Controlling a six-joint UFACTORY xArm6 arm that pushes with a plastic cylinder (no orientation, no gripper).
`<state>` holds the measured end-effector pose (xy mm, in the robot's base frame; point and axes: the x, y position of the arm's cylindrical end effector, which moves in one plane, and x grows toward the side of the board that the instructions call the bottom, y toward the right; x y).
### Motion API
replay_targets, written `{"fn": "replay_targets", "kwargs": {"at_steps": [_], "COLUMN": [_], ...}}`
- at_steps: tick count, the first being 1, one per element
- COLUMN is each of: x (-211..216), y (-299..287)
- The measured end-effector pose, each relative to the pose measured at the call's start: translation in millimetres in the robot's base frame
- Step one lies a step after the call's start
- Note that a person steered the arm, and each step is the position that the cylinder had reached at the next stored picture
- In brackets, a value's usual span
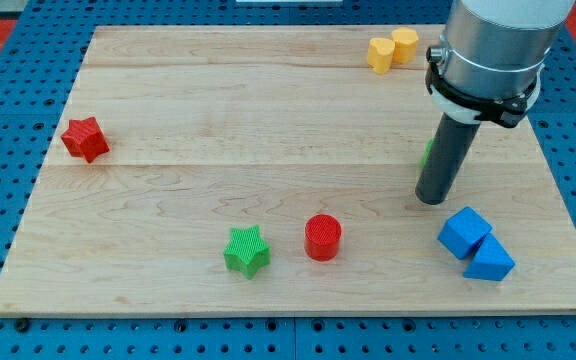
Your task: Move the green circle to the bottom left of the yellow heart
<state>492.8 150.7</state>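
I see a pale, matt wooden board (218,140) with visible grain, small blocks such as the red star (85,138) and green star (247,250) in ribbed matt plastic, and my rod, matt dark, under a smooth grey metal-looking housing (498,40).

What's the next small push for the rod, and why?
Probably push toward the view's top: the green circle peeks out on the left above my tip, mostly hidden behind the rod, and the yellow heart sits well above near the board's top edge.
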Motion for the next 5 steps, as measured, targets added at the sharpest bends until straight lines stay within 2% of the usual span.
{"fn": "replay_targets", "kwargs": {"at_steps": [1,2,4,5], "x": [2,-22,-121,-136], "y": [39,44,-60,-47]}}
